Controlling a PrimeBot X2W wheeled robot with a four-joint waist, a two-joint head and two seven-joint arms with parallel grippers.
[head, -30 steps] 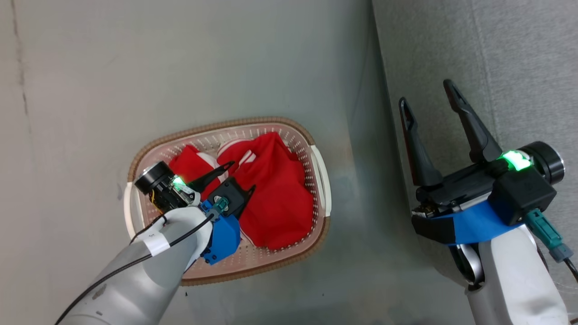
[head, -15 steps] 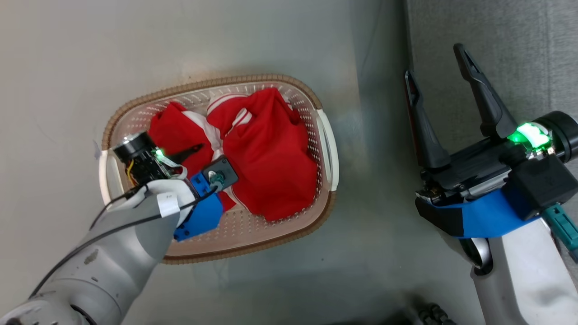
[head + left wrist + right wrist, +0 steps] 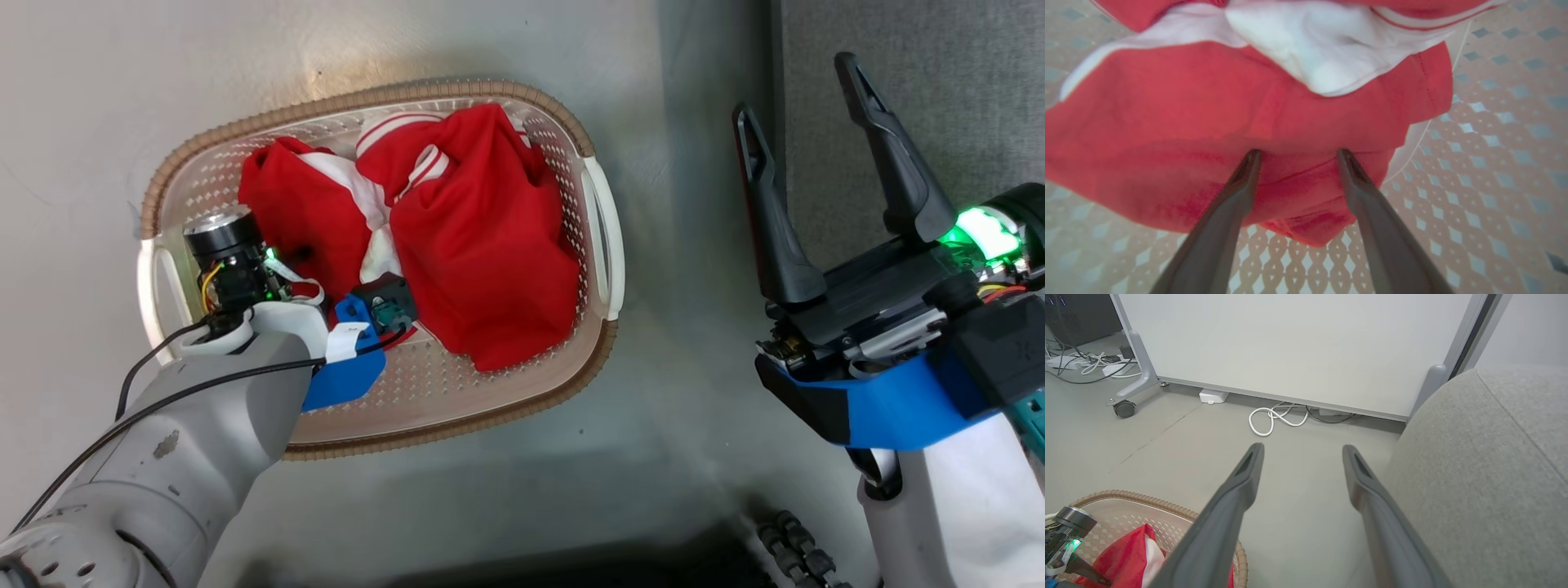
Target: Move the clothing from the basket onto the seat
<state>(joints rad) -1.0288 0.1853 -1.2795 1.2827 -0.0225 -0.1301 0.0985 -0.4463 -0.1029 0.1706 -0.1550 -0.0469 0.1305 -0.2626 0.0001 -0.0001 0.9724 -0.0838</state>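
The cream basket (image 3: 608, 237) with its brown rim stands on the floor, and the red clothing lies in it. A large garment (image 3: 482, 245) fills the right half and a smaller one with white trim (image 3: 286, 204) the left. My left arm reaches down into the basket, its wrist covering the fingers in the head view. In the left wrist view my left gripper (image 3: 1298, 153) is open, both tips pressed against the red fabric (image 3: 1167, 122) above the perforated basket floor (image 3: 1474, 171). My right gripper (image 3: 794, 84) hangs open and empty beside the grey seat (image 3: 939, 82).
Bare grey floor surrounds the basket. Beyond my right gripper (image 3: 1302, 448), a white partition panel (image 3: 1290, 343) stands on castered feet, with a coiled white cable (image 3: 1274, 418) at its base. The seat's rounded edge (image 3: 1486, 457) rises to the right. My dark base (image 3: 784, 547) shows low.
The head camera has tilted, shifting the whole picture. My left gripper has sunk from above the clothing down into the basket, so its fingers are now hidden. The right gripper stays open.
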